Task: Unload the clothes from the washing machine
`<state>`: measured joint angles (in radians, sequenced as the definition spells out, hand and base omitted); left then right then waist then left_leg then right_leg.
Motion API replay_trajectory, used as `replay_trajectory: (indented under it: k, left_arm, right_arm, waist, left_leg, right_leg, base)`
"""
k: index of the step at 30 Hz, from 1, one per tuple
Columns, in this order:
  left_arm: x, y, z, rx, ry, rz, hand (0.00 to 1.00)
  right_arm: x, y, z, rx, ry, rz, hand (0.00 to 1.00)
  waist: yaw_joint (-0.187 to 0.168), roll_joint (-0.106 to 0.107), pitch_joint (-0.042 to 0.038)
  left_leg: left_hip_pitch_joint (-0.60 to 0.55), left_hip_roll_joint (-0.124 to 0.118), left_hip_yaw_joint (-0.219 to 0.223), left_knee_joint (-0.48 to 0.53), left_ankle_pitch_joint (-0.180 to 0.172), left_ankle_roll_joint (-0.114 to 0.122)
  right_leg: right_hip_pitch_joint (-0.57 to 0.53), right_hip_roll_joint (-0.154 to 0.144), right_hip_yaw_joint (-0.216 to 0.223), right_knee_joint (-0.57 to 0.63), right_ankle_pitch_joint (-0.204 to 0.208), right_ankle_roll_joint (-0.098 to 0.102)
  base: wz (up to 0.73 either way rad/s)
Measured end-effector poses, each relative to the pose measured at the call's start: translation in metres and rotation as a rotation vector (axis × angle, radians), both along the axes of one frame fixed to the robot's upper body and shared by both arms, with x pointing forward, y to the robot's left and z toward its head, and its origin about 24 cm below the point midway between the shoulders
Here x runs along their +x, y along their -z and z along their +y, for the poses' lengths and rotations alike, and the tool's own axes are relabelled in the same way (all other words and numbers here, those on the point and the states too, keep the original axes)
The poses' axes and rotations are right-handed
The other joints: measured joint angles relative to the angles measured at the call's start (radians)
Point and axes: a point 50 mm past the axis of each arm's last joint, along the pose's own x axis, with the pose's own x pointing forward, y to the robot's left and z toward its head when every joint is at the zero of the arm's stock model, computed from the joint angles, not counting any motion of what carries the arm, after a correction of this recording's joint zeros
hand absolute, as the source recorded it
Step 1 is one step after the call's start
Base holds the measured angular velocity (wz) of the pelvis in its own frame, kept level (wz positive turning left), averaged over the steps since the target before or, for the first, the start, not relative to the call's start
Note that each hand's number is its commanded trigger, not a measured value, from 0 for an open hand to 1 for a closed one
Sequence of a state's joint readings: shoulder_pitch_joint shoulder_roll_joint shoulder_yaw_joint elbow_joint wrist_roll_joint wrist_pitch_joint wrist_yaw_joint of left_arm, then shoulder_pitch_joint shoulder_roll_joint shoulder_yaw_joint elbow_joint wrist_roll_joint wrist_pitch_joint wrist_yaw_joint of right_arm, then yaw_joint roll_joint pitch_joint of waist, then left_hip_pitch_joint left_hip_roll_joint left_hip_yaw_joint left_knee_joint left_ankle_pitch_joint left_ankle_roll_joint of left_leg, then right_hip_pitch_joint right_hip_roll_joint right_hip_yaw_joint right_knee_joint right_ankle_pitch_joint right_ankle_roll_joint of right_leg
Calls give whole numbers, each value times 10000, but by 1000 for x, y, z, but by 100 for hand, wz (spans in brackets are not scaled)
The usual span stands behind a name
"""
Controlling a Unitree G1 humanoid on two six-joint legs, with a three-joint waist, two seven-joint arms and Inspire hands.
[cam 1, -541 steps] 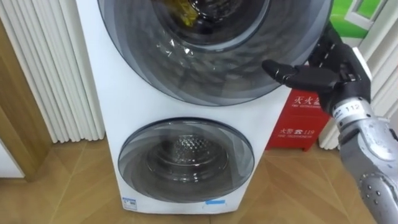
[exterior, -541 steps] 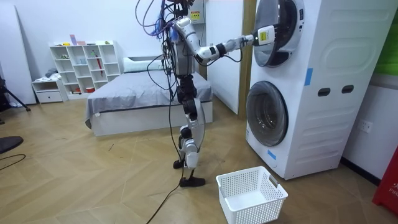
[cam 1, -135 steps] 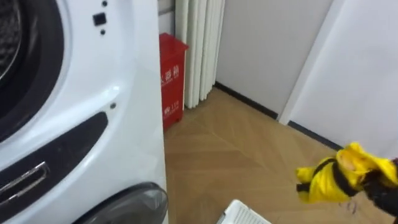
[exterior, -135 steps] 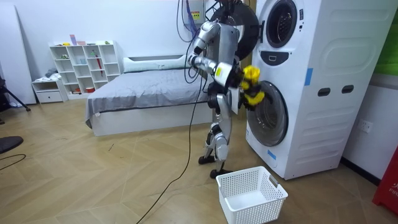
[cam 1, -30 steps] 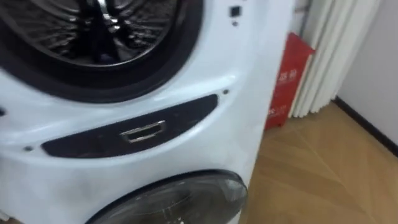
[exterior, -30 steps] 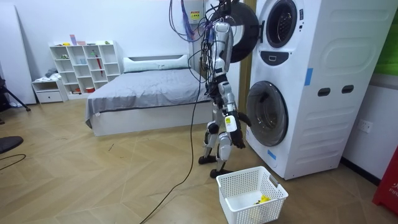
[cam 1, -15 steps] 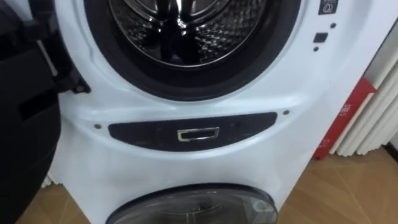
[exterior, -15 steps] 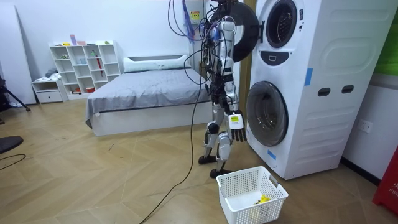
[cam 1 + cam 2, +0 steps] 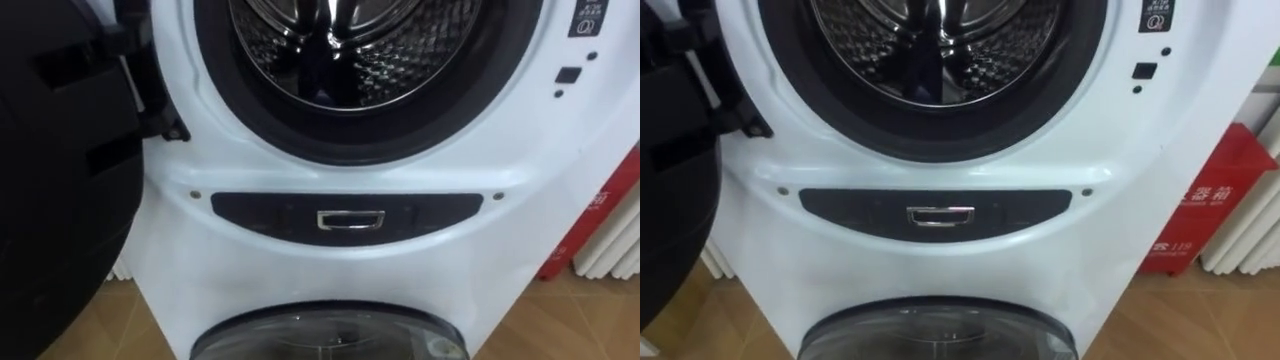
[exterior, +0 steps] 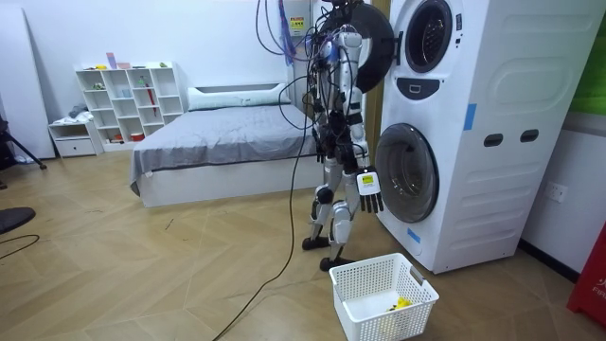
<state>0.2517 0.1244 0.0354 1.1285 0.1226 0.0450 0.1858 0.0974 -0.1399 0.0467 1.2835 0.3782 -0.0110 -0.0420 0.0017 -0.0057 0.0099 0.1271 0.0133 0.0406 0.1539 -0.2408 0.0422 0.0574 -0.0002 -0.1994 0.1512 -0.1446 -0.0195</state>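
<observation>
Between picks: yellow garment (image 10: 401,303) sits in the basket (image 10: 379,324) by the washing machine (image 10: 473,142). Right hand (image 10: 369,186) hangs empty, fingers spread. Next, I'd say: reach into its upper drum (image 9: 340,40) and check for more.

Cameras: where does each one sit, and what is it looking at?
Left eye view: on the robot's head, facing the upper drum from close, its open door at left.
Right eye view: beside it on the head, same drum, red box at right.
Room view: off in the room, side-on to the standing robot; its right hand hangs open, basket on the floor nearby.
Shared: all three see the washing machine.
</observation>
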Motion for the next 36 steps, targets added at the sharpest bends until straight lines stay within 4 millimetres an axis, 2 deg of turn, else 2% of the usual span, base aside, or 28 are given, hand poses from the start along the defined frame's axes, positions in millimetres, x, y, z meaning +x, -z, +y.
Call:
replay_trajectory:
  k: [6, 9, 11, 12, 13, 14, 15, 17, 18, 19, 20, 21, 22, 23, 24, 25, 26, 27, 28, 29, 31, 32, 33, 34, 35, 36]
  left_arm:
    - [2, 0, 1, 145, 203, 65, 0]
    - [2, -1, 3, 259, 395, 174, 0]
    - [3, -2, 6, 374, 243, 144, 0]
    - [1, -2, 8, 399, 260, 206, 0]
    - [0, -2, 8, 383, 249, 217, 0]
    - [1, -2, 7, 330, 256, 176, 0]
    - [7, -2, 6, 248, 300, 19, 0]
    - [16, -2, 6, 221, 340, -137, 0]
    - [25, -2, 5, 182, 392, -315, 0]
    - [28, -1, 2, 31, 436, -438, 0]
    - [30, -1, 0, -40, 429, -499, 0]
    - [36, -2, -2, -90, 440, -712, 0]
    - [43, -2, -1, -111, 397, -960, 0]
    - [50, -3, -2, -147, 337, -1205, 0]
    - [64, -5, -3, -207, 421, -1662, 0]
    - [76, -7, -6, -311, 644, -2041, 0]
    - [82, -8, -8, -374, 797, -2198, 0]
    - [92, -10, -12, -504, 1117, -2488, 0]
    - [98, -11, -15, -568, 1360, -2676, 0]
    - [99, -11, -16, -602, 1467, -2719, 0]
    - [96, -9, -18, -687, 1596, -2572, 0]
    - [93, -8, -17, -692, 1569, -2464, 0]
    - [88, -7, -18, -746, 1550, -2306, 0]
    - [78, -5, -17, -825, 1512, -2044, 0]
    - [74, -4, -17, -865, 1467, -1916, 0]
    - [64, -2, -16, -924, 1193, -1718, 0]
  right_arm:
    - [0, 1, 3, 66, -99, 4, 0]
    - [0, 1, 4, 92, -246, 46, 0]
    - [0, 1, 4, 156, -284, 81, 0]
    - [1, 1, 4, 184, -284, 62, 0]
    - [2, 1, 5, 181, -387, 36, 0]
    - [5, 0, 4, 154, -470, -2, 0]
    - [7, 0, 3, 80, -693, -37, 0]
    - [12, -1, 1, -40, -922, -120, 0]
    - [12, -2, -2, -114, -1004, -126, 0]
    - [12, -3, -6, -234, -1074, -135, 0]
    - [13, -4, -9, -293, -1085, -175, 0]
    - [13, -4, -10, -354, -1065, -286, 0]
    - [12, -5, -10, -369, -1038, -361, 0]
    - [12, -5, -10, -373, -1018, -399, 0]
    - [13, -5, -11, -400, -997, -501, 0]
    - [13, -5, -11, -410, -930, -557, 0]
    - [14, -5, -11, -395, -856, -589, 0]
    - [15, -5, -10, -329, -660, -699, 0]
    - [16, -5, -8, -247, -551, -783, 0]
    - [16, -5, -8, -200, -462, -803, 0]
    - [15, -5, -7, -111, -375, -779, 0]
    - [14, -4, -7, -82, -307, -789, 0]
    - [12, -4, -6, -19, -150, -738, 0]
    - [7, -3, -6, 36, -46, -642, 0]
    - [6, -3, -6, 59, 6, -642, 0]
    - [1, -3, -6, 154, 283, -550, 0]
  waist:
    - [18, -36, 15]
    - [52, -26, 14]
    - [52, -47, 16]
    - [68, -44, 15]
    - [81, -68, 20]
    - [79, -64, 15]
    - [29, -33, -10]
    - [-11, 67, 24]
    - [-74, 88, 14]
    - [-53, 195, 60]
    - [-64, 325, 29]
    - [-223, 482, 31]
    - [-384, 496, 33]
    - [-386, 494, 35]
    - [-390, 515, 25]
    - [-460, 539, 30]
    - [-504, 539, 31]
    - [-530, 584, 10]
    - [-545, 514, 45]
    - [-550, 496, 40]
    - [-492, 437, 28]
    - [-506, 417, 27]
    - [-524, 416, 19]
    - [-518, 380, -1]
    - [-530, 361, -12]
    - [-527, 267, -60]
  left_leg:
    - [54, 38, 26, 96, -45, -46]
    - [-8, 135, 107, 352, -208, -132]
    - [-257, 300, 121, 1078, -603, -252]
    - [-508, 433, 108, 1790, -845, -416]
    - [-831, 458, 88, 2602, -890, -485]
    - [-1025, 472, 41, 3002, -889, -487]
    - [-1426, 517, -151, 3814, -889, -494]
    - [-1936, 703, -246, 4756, -871, -537]
    - [-2216, 871, -210, 5429, -835, -658]
    - [-2294, 1154, -154, 6428, -750, -813]
    - [-2216, 1216, -173, 6869, -709, -881]
    - [-1867, 1284, -199, 7264, -598, -1073]
    - [-1393, 1224, -213, 7077, -622, -1136]
    - [-1128, 1175, -229, 6814, -630, -1137]
    - [-604, 1127, -252, 6069, -686, -1215]
    - [-164, 1135, -359, 5188, -814, -1407]
    - [53, 1131, -473, 4679, -897, -1494]
    - [459, 1163, -538, 3587, -1269, -1465]
    - [702, 1180, -553, 2699, -1508, -1422]
    - [778, 1201, -555, 2345, -1598, -1388]
    - [861, 1153, -445, 1161, -1747, -1213]
    - [843, 1107, -443, 999, -1752, -1171]
    - [717, 971, -442, 815, -1659, -698]
    - [570, 780, -425, 807, -1499, -365]
    - [525, 677, -429, 810, -1423, -234]
    - [385, 447, -383, 818, -1296, -28]
  right_leg:
    - [131, 30, -16, 22, -28, -20]
    - [50, 184, 56, 219, -157, -121]
    - [-87, 279, 49, 650, -412, -233]
    - [-215, 382, 93, 964, -556, -351]
    - [-330, 417, 115, 1193, -610, -449]
    - [-361, 438, 132, 1272, -628, -491]
    - [-382, 471, 141, 1212, -668, -569]
    - [-477, 563, 60, 1182, -697, -768]
    - [-552, 643, 7, 1277, -739, -897]
    - [-551, 809, -14, 1352, -764, -1016]
    - [-548, 895, -48, 1383, -774, -1060]
    - [-557, 1004, -78, 1424, -774, -1120]
    - [-696, 1017, -172, 1499, -758, -1157]
    - [-832, 1010, -188, 1634, -747, -1176]
    - [-1078, 1022, -223, 1813, -734, -1199]
    - [-1366, 1050, -371, 2016, -686, -1232]
    - [-1538, 1046, -439, 2141, -669, -1238]
    - [-1820, 1036, -573, 2253, -639, -1239]
    - [-2064, 995, -689, 2308, -527, -1223]
    - [-2177, 975, -757, 2305, -437, -1209]
    - [-2562, 935, -785, 2209, 101, -1117]
    - [-2614, 899, -784, 2107, 264, -1069]
    - [-2625, 831, -767, 1743, 696, -990]
    - [-2556, 693, -725, 1341, 1135, -867]
    - [-2504, 633, -665, 1133, 1366, -790]
    - [-2473, 473, -402, 812, 1761, -654]
  base:
    - [2]
    - [-6]
    - [-11]
    - [-20]
    - [-23]
    - [-20]
    - [-13]
    - [-8]
    - [-18]
    - [-24]
    - [-25]
    - [4]
    - [13]
    - [14]
    - [10]
    - [16]
    - [28]
    - [23]
    - [22]
    - [16]
    - [7]
    - [0]
    - [7]
    - [9]
    - [9]
    - [0]
